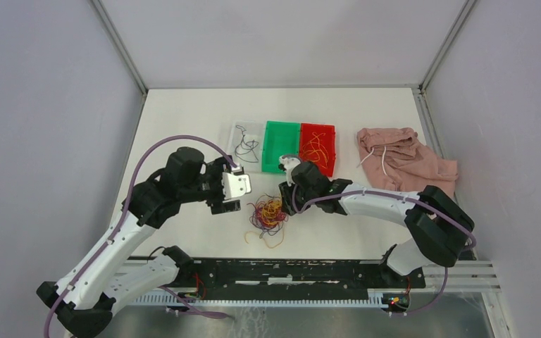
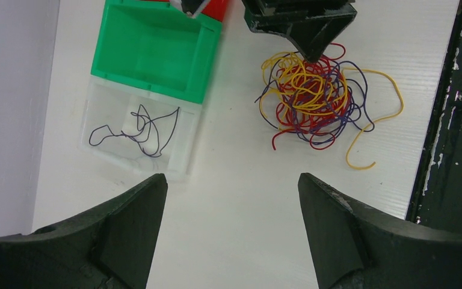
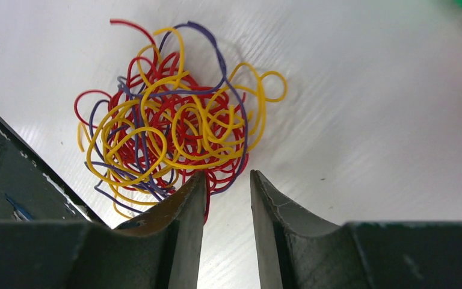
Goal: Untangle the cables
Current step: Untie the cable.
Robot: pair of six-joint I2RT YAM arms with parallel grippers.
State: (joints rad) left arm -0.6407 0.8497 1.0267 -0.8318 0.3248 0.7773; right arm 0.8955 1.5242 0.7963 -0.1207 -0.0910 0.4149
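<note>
- Cables (image 1: 268, 213): yellow, red and purple clump, knotted, found on the counter (image 1: 183, 120) at lower centre of the top view.
- Left gripper (image 2: 231, 180): spread wide, empty, held left of the clump.
- Right gripper (image 3: 227, 177): narrowly parted, tips set at the clump's edge, nothing seen pinched.
- Clear bin (image 1: 253, 163): one dark cable laid inside.
- Green bin (image 1: 282, 144): no cable seen.
- Red bin (image 1: 317, 127): a few yellow-orange cables.
- Progress: judged barely begun, with most of the clump left.
</note>
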